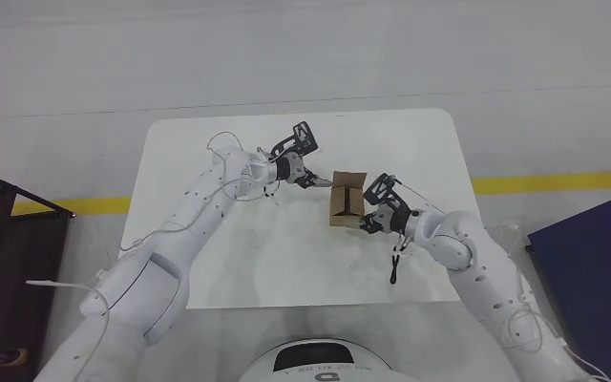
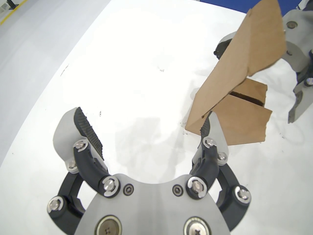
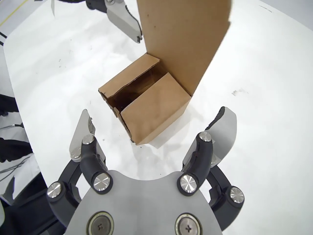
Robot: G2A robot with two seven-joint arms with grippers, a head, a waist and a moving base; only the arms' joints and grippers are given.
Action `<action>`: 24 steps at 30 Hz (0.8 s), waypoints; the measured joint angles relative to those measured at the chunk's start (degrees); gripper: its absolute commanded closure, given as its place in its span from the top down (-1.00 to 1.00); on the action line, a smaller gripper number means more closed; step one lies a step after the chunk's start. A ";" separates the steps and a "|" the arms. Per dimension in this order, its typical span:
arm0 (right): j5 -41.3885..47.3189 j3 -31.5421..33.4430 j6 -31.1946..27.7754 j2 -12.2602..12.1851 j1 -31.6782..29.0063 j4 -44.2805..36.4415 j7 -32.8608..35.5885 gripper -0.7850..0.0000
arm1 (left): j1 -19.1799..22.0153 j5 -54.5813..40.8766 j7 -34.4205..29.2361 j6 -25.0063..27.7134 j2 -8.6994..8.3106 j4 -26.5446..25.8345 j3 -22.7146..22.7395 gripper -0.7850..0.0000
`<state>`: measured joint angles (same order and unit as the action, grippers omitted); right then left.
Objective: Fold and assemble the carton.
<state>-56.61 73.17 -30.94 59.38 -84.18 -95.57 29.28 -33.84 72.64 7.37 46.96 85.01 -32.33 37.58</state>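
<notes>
Carton point(image 1: 348, 199) of plain brown board stands on the white bench point(image 1: 239, 258), a little toward the robot's right of the middle and between the two arms. Its top is not closed. A tall flap point(image 3: 183, 32) rises upright from one wall, and two shorter flaps are folded partway inward with a dark gap between them. From the left wrist, the carton point(image 2: 232, 99) shows that tall flap point(image 2: 259, 40) creased near its upper end, with the end part bent off to one side. The left fingers point(image 1: 315, 180) are spread open and hold nothing. They sit at the carton's side nearest the left arm. In the left wrist view one of the left fingers point(image 2: 212, 125) overlaps the lower corner of that wall, though I cannot tell whether it actually touches the board. The right wrist view shows a tip of the left fingers point(image 3: 124, 20) just beside the edge of the tall flap. The right fingers point(image 1: 380, 186) are also spread wide and empty, just beside the carton on its opposite side. From the right wrist, the carton point(image 3: 151, 108) stands a short way ahead of the right fingers point(image 3: 225, 128), apart from both of them, with bare bench point(image 3: 256, 74) around it. The left wrist view also shows one of the right fingers point(image 2: 297, 106) hanging beyond the carton, over the bench point(image 2: 122, 62).
</notes>
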 measured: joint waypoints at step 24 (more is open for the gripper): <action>-7.83 -1.74 7.37 0.37 -0.06 2.59 -4.17 0.50 | 3.87 0.14 1.02 -1.85 5.36 6.15 -3.47 1.00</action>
<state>-64.44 71.43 -23.57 59.75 -84.24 -92.98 25.11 -29.97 72.78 8.39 45.11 90.37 -26.18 34.10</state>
